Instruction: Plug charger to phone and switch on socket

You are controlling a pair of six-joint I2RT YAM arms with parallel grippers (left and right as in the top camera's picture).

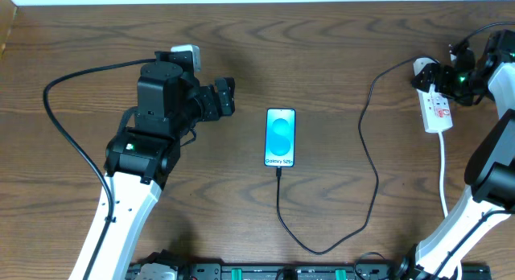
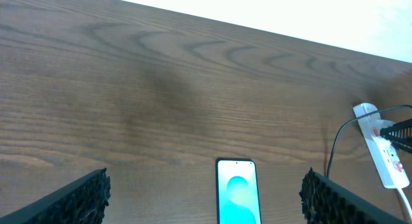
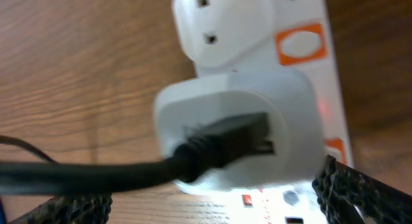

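The phone (image 1: 280, 137) lies flat mid-table with its blue screen lit; it also shows in the left wrist view (image 2: 238, 192). The thin black charger cable (image 1: 372, 163) runs from the phone's bottom edge, loops toward the front and goes up to a white plug (image 1: 422, 69) seated in the white socket strip (image 1: 438, 113). My right gripper (image 1: 447, 77) is open and hovers over the strip's plug end. In the right wrist view its fingers (image 3: 206, 201) straddle the plug (image 3: 244, 114) and the strip (image 3: 302, 31). My left gripper (image 1: 226, 96) is open and empty, left of the phone (image 2: 206, 185).
The strip's white cord (image 1: 443, 175) runs toward the front right beside my right arm. A thick black robot cable (image 1: 60, 111) curves at the far left. The table's far edge (image 2: 257, 28) meets a white wall.
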